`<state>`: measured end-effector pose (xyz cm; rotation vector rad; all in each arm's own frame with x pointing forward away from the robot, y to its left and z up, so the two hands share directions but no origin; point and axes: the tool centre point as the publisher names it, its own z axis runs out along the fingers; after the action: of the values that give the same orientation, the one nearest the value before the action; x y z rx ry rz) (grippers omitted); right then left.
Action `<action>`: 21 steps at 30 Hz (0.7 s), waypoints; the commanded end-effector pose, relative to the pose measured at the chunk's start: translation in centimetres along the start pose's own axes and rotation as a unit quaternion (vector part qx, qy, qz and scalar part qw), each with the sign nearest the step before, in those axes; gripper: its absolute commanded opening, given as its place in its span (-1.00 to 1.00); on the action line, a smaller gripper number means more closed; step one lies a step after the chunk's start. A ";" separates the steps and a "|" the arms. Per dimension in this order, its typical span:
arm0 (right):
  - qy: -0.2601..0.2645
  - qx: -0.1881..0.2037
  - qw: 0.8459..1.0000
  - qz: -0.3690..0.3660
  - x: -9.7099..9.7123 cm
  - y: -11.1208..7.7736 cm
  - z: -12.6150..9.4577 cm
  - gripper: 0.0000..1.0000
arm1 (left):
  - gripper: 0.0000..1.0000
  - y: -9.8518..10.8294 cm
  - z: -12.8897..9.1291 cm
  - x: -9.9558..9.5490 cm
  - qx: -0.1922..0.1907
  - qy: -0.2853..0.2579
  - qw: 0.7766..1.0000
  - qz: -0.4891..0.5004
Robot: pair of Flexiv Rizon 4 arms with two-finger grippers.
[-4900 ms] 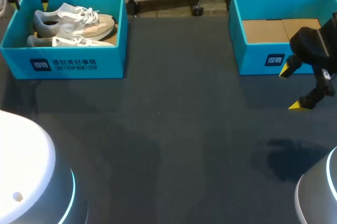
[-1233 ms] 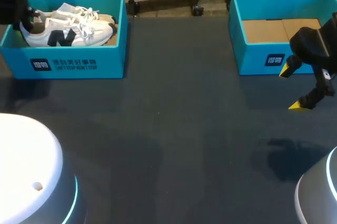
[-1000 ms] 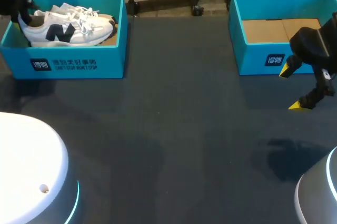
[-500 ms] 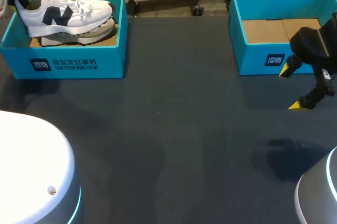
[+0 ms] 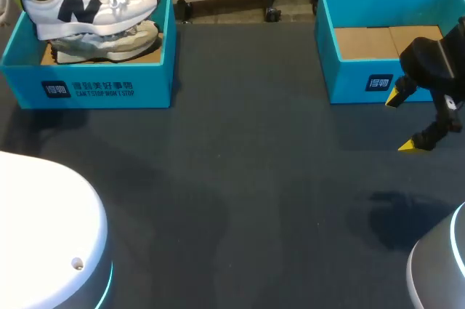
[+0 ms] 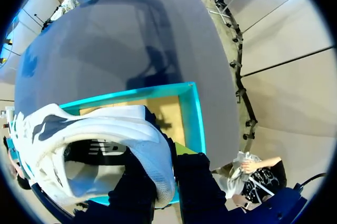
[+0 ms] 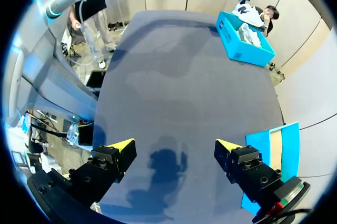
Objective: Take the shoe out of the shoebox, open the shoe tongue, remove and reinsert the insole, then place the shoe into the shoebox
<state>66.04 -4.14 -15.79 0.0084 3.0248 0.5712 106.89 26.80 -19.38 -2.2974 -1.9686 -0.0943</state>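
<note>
White print on left shoebox [image 5: 87, 89], right shoebox [image 5: 378, 82]; dark emblem on shoe [image 5: 76, 8].

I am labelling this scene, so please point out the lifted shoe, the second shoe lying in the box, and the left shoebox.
lifted shoe [image 5: 109, 5]: head view, on its white side.
second shoe [image 5: 123, 38]: head view, on its side near the toe.
left shoebox [image 5: 102, 89]: head view, on its front wall.

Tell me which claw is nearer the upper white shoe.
Left. The left claw grips the white shoe by its heel; the right claw hangs open beside the empty shoebox, far from it.
</note>
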 end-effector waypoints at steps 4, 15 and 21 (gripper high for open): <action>0.002 0.002 1.000 0.000 -0.2 0.1 0.1 1.00 | -1.00 -0.6 -0.3 0.0 -0.004 0.002 1.000 0.000; 0.002 0.002 1.000 0.000 -0.2 0.1 0.1 1.00 | -1.00 -0.6 -0.3 0.0 -0.004 0.002 1.000 0.000; 0.002 0.002 1.000 0.000 -0.2 0.1 0.1 1.00 | -1.00 -3.9 -0.5 -2.3 -0.020 0.003 1.000 -0.008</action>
<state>66.04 -4.13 -15.79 0.0081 3.0248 0.5712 105.49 25.90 -19.45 -2.2971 -1.9612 -0.0820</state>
